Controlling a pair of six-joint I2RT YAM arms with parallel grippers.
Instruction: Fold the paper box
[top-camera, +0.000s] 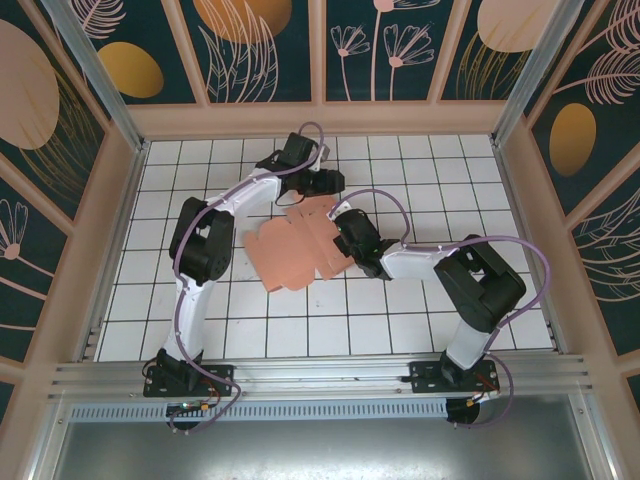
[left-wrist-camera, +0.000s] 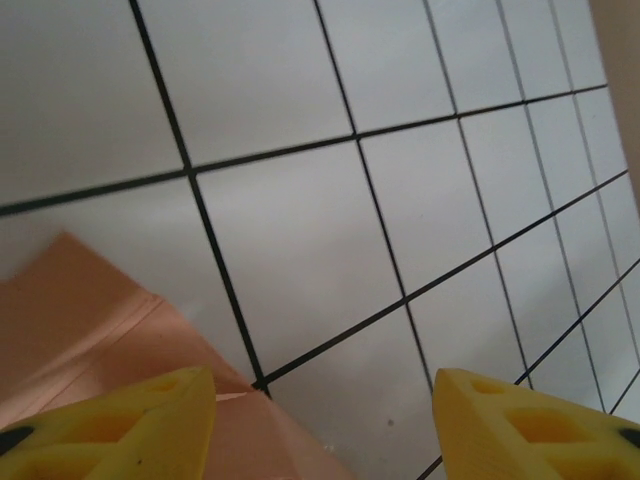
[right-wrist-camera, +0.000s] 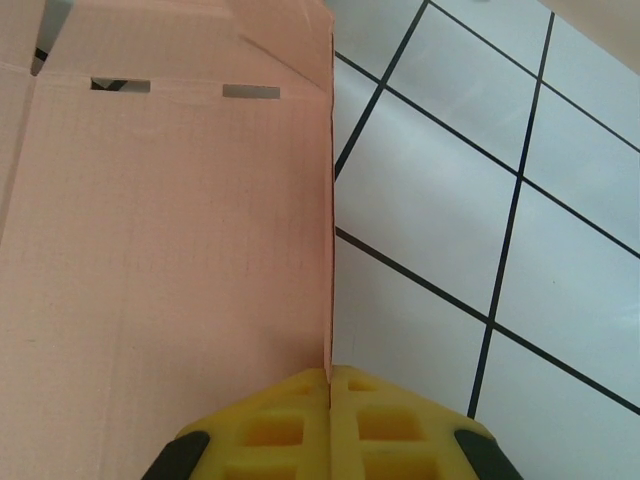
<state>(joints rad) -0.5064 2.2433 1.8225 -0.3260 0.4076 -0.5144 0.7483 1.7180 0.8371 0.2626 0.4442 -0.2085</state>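
The paper box is a salmon-pink die-cut card lying mid-table, mostly flat, with its right part lifted. My right gripper is shut on that card's right edge. In the right wrist view the thin edge of the card runs straight into the closed yellow jaws of the right gripper, and two slots show near the card's top. My left gripper hovers at the card's far corner. Its yellow fingers stand apart in the left wrist view, the left gripper open over bare tile, with a corner of the card under the left finger.
The white tiled table has black grid lines and is walled by a pink-framed enclosure with dark floral panels. An aluminium rail runs along the near edge by the arm bases.
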